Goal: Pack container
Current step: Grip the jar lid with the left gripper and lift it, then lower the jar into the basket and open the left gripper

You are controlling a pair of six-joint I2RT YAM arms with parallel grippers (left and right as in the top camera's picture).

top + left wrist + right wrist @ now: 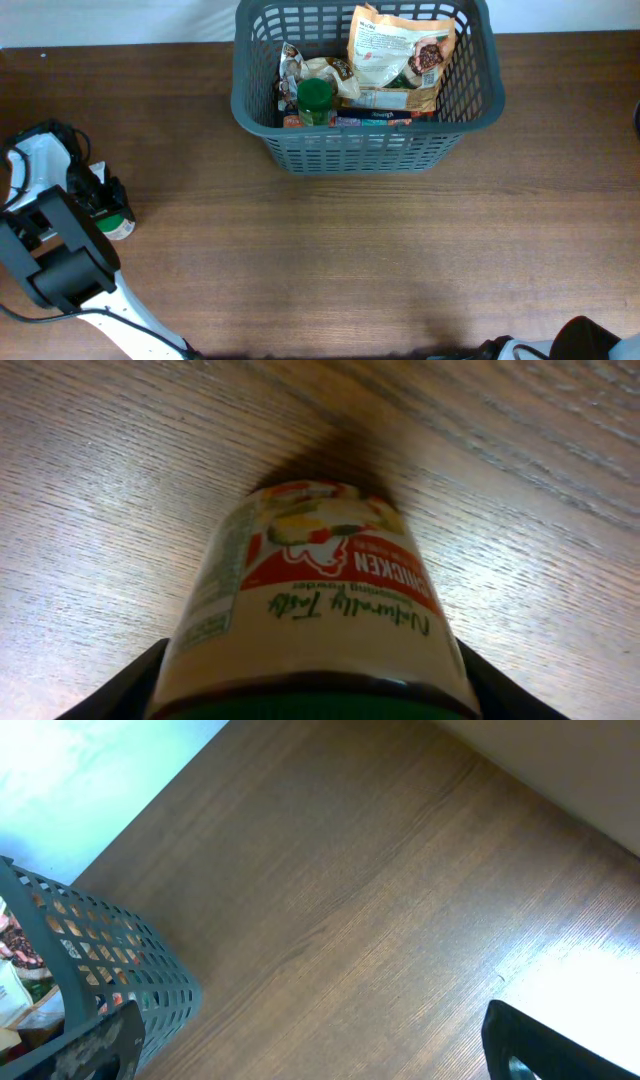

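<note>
Squarely between the left fingers point(118, 692), a green-lidded seasoning jar point(320, 610).

Overhead, light falls evenly on the dark surface point(350, 250), with a soft shadow below the container point(360, 152) and a washed-out white strip along the top edge. In the left wrist view glare bleaches the wood pale; the jar point(320, 610) looms close, blurred at the bottom, a dark shadow above it. The right wrist view shows glare at lower right and overexposure at upper left.
</note>
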